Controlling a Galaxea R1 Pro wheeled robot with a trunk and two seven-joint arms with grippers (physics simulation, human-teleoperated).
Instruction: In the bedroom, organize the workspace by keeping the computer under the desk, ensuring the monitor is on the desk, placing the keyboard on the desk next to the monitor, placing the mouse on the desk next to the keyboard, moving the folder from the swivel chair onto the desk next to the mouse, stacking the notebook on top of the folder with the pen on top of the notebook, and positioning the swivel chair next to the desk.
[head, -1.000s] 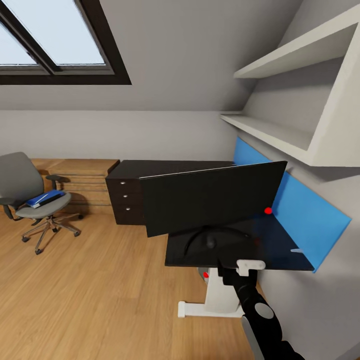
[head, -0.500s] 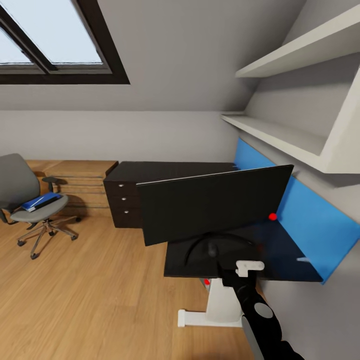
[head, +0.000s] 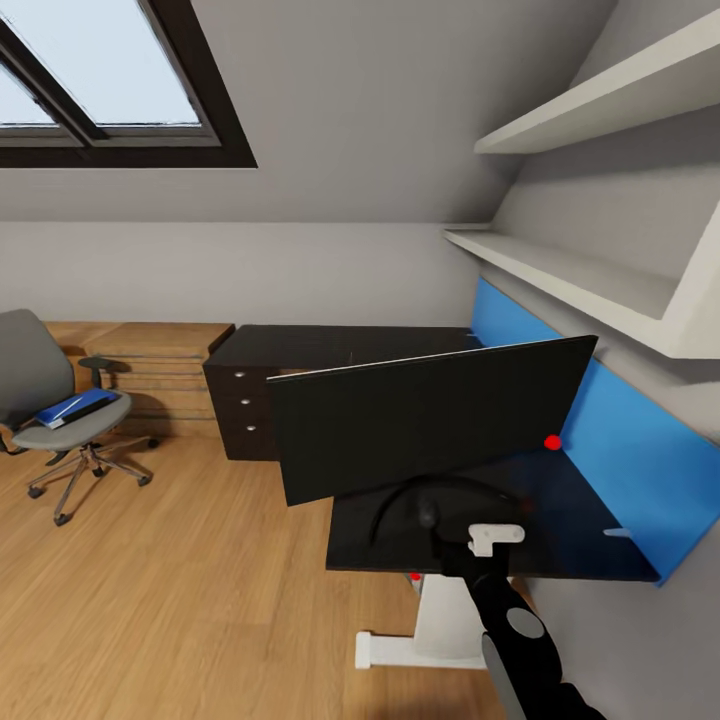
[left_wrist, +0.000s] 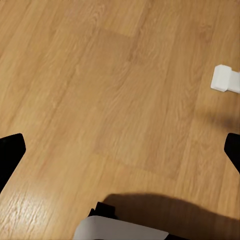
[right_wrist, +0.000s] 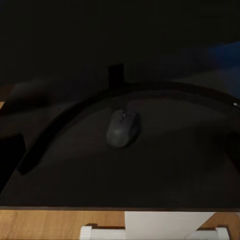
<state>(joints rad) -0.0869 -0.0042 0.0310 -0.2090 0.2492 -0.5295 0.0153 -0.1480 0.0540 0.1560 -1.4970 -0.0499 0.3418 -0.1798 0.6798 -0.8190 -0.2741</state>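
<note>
Wood floor (left_wrist: 120, 90): pale oak boards lie under the left gripper (left_wrist: 120, 150), whose dark fingertips sit at opposite edges of its wrist view, so the claw is spread wide and holds nothing; it hangs idle because no work is on that side yet.
Right gripper (head: 497, 540): a white bracket on a black arm, just in front of the desk's near edge; the fingers are not clear enough to judge, so I cannot tell if this claw is spread or closed.
Desk (head: 590, 540): glossy black top on a white leg, pushed against the blue wall panel (head: 640, 450), probably so the wall backs the workspace.
Mouse (right_wrist: 121, 128): dark, resting on the desk inside the monitor's curved foot, near the front edge; it seems to be the next thing within reach of the right arm.
Monitor (head: 430, 415): already on the desk, its black screen turned to the head camera and set at an angle.
Keyboard: I cannot make one out.
Drawer unit (head: 250, 400): dark, beyond the desk against the far wall.
Swivel chair (head: 60, 420): grey, well apart from the desk at the far left, so it has not yet been brought alongside.
Folder (head: 72, 407): blue, lying on the chair seat, waiting to be carried over.
Writing: no brand, label or text is readable anywhere.
</note>
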